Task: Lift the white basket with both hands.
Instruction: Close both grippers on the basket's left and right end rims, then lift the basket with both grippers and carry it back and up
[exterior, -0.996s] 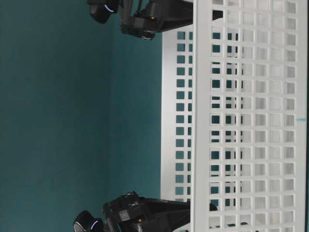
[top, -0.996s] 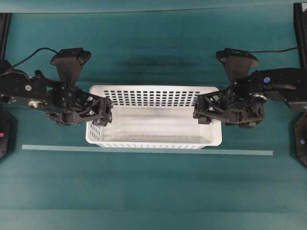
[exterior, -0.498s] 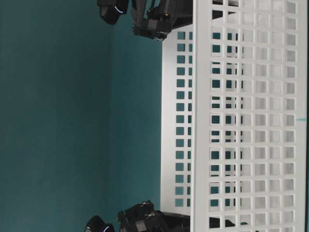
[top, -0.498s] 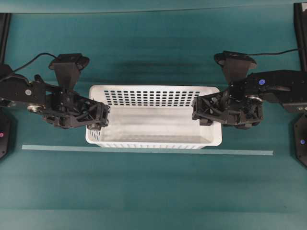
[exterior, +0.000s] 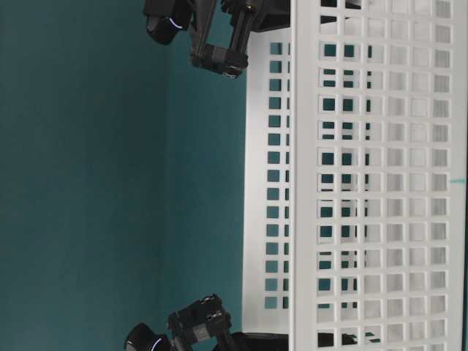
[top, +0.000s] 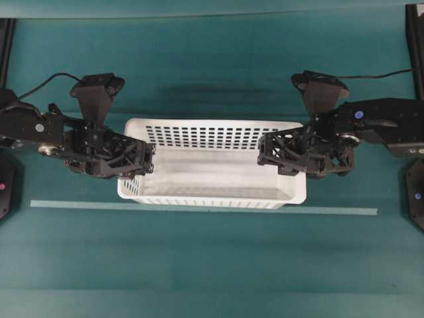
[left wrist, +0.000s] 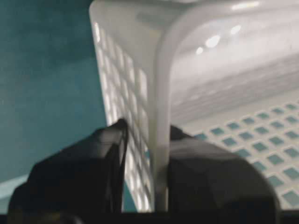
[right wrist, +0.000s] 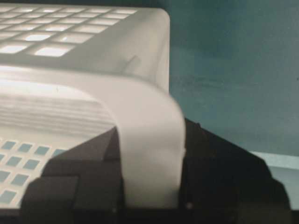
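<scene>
The white basket (top: 212,135) stands in the middle of the teal table, long side across the overhead view; its slotted wall fills the table-level view (exterior: 380,183). My left gripper (top: 130,162) straddles its left end wall. In the left wrist view (left wrist: 147,133) one finger is inside and one outside, shut on the rim (left wrist: 161,93). My right gripper (top: 295,156) straddles the right end wall. In the right wrist view (right wrist: 149,186) both fingers press on the rim (right wrist: 149,140). The fingertips are hidden below the rim.
A pale tape strip (top: 199,207) runs across the table just in front of the basket. Flat black frames stand at the left (top: 5,185) and right (top: 416,192) edges. Black gripper parts show at the top (exterior: 223,51) and bottom (exterior: 197,325) of the table-level view.
Both grippers have moved inward over the basket's end walls and closed on the rims. The basket's outline has shifted slightly, with its right end now a little askew.
</scene>
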You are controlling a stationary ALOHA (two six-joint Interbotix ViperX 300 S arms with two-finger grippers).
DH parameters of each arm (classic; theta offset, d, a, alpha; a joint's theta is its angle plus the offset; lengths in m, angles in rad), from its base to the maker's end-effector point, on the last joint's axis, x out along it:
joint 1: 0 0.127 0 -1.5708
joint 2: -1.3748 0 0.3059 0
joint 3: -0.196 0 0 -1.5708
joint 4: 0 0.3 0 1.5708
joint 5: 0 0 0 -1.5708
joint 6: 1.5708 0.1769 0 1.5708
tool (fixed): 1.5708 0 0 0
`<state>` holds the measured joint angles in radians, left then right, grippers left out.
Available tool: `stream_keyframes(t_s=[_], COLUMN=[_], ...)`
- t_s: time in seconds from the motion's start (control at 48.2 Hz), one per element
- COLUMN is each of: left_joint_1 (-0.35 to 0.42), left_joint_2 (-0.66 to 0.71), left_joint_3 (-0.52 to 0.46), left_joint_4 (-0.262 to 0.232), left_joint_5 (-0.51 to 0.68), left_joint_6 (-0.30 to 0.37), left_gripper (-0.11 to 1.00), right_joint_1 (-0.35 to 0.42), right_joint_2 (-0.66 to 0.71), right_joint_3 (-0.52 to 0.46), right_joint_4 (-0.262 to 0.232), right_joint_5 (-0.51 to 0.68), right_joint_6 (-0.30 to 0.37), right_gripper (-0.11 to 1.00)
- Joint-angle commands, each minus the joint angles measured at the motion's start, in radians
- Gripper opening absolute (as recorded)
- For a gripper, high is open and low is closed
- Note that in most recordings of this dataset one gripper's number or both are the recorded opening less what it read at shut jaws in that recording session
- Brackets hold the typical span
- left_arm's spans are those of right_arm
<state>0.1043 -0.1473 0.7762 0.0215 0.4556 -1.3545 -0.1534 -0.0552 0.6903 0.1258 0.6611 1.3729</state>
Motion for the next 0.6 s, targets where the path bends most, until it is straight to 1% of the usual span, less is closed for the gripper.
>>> stream_keyframes(t_s=[0.0, 0.187, 0.332, 0.436, 0.581], left_joint_1=[0.0, -0.002, -0.002, -0.003, -0.006], left_joint_2=[0.018, 0.015, 0.003, -0.026, -0.089], left_joint_3=[-0.006, -0.014, -0.028, -0.038, -0.072], left_joint_4=[0.006, 0.006, 0.006, 0.006, 0.006], left_joint_5=[0.002, 0.002, 0.006, 0.009, 0.055], left_joint_6=[0.005, 0.005, 0.012, 0.012, 0.011], left_gripper=[0.15, 0.15, 0.15, 0.12, 0.1], right_joint_1=[-0.002, -0.003, -0.002, -0.008, -0.011], right_joint_2=[0.028, 0.028, 0.012, -0.009, -0.06], right_joint_3=[-0.003, -0.009, -0.034, -0.061, -0.109], right_joint_4=[0.002, 0.003, 0.005, 0.021, 0.021], right_joint_5=[0.003, 0.003, 0.018, 0.072, 0.186], right_joint_6=[-0.003, -0.006, -0.003, -0.008, -0.011], right_gripper=[0.2, 0.2, 0.2, 0.2, 0.2])
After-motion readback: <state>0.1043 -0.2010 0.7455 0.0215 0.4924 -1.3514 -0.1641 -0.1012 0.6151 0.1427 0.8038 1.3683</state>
